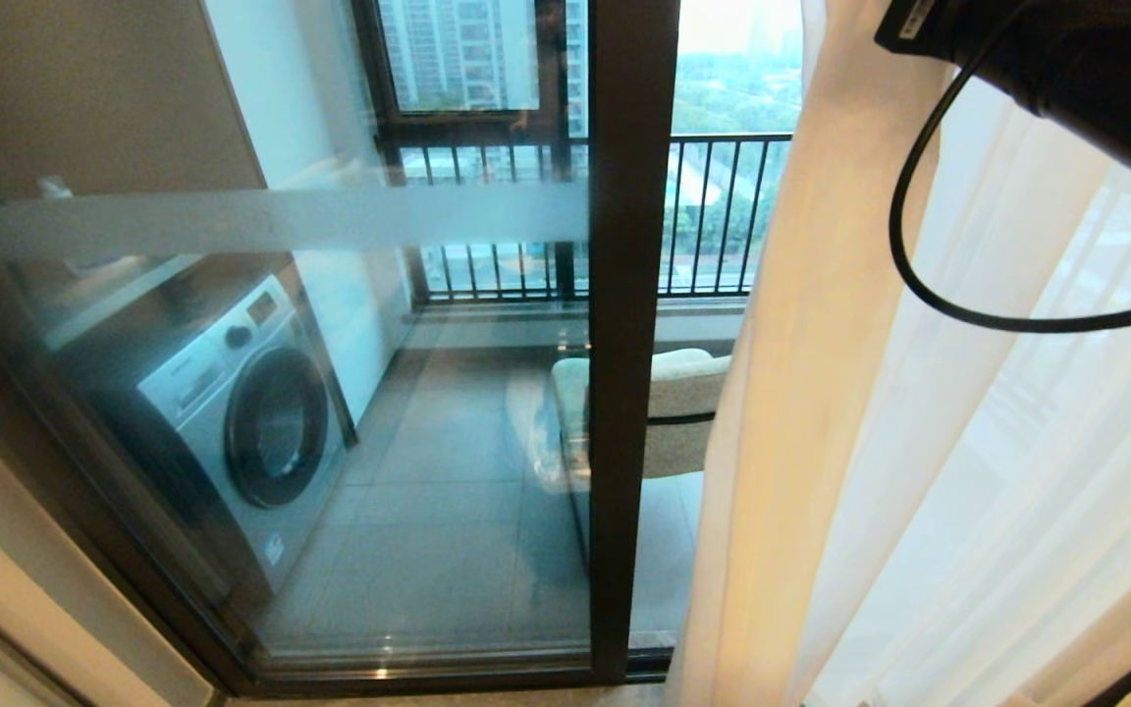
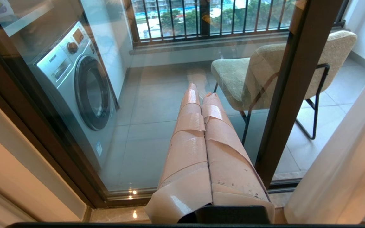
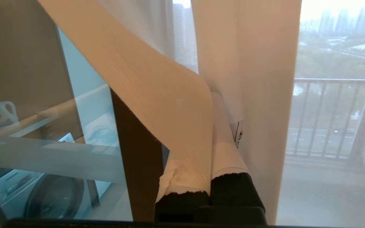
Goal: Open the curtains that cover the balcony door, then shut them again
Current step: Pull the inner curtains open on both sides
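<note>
My right gripper is pinching the curtains — hanging vertical, door at nine o'clock.

Soft daylight through the balcony door, glare on glass, dim interior edges.

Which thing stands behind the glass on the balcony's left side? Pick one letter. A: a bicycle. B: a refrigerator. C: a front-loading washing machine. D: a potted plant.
C: the head view shows a silver front-loading washing machine with a round dark door behind the balcony door glass, left of the cushioned chair; the curtains hang off to the right.
</note>
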